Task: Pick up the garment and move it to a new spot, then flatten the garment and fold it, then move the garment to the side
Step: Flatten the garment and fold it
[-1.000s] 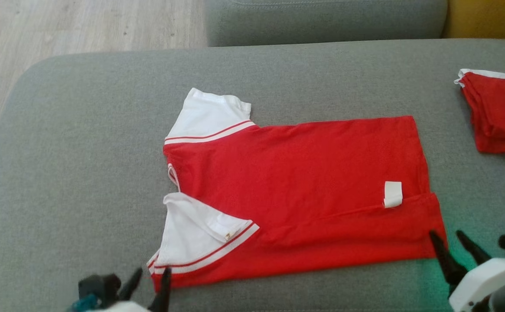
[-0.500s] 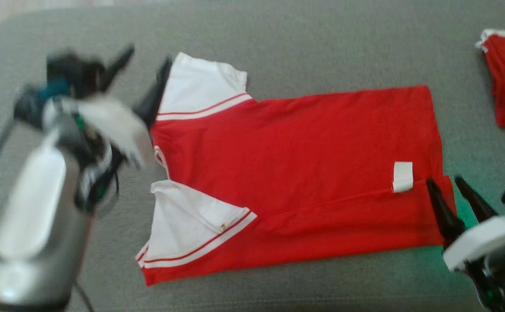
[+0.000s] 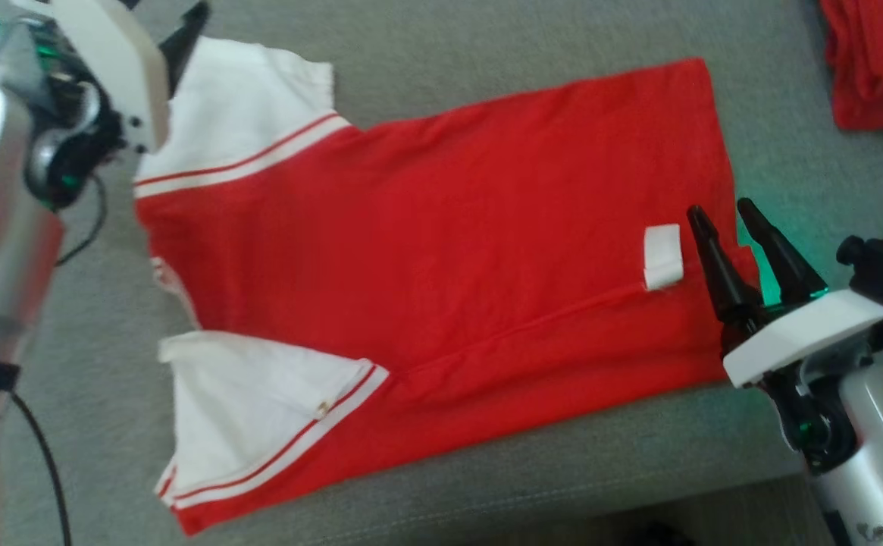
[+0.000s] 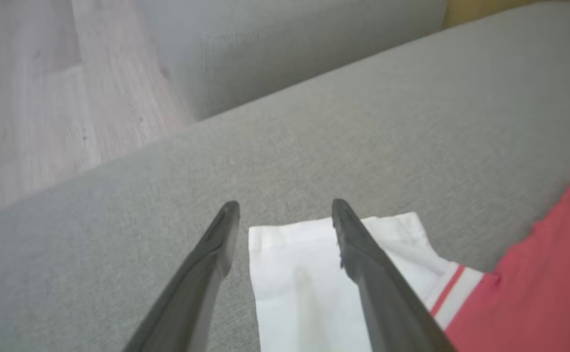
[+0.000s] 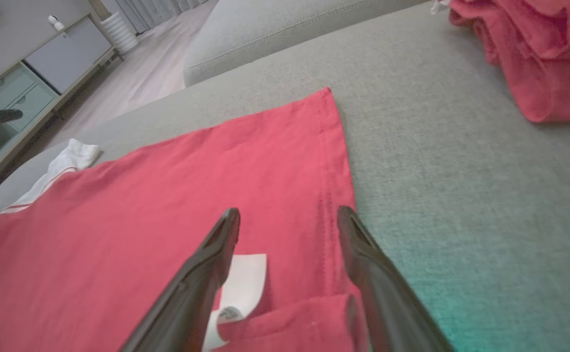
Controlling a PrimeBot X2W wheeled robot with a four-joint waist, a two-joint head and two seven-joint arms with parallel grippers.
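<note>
Left gripper point(image 4: 285, 205) is hovering with jaws wide open, straddling the corner of the far white sleeve point(image 3: 236, 106). The garment point(image 3: 449, 243) is lying spread flat on the grey cushion point(image 3: 486, 45), with its near edge looking folded in. Right gripper point(image 3: 720, 208) is hanging open-jawed over the hem. I'm guessing more folding and the move aside are what's remaining.

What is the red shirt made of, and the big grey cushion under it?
The red shirt looks like thin, soft knit cloth, maybe cotton: matte, creased, with stitched hems. The grey cushion looks like thick woven upholstery fabric, matte and speckled, with a sewn seam near its front edge. The exact fibres can't be told.
</note>
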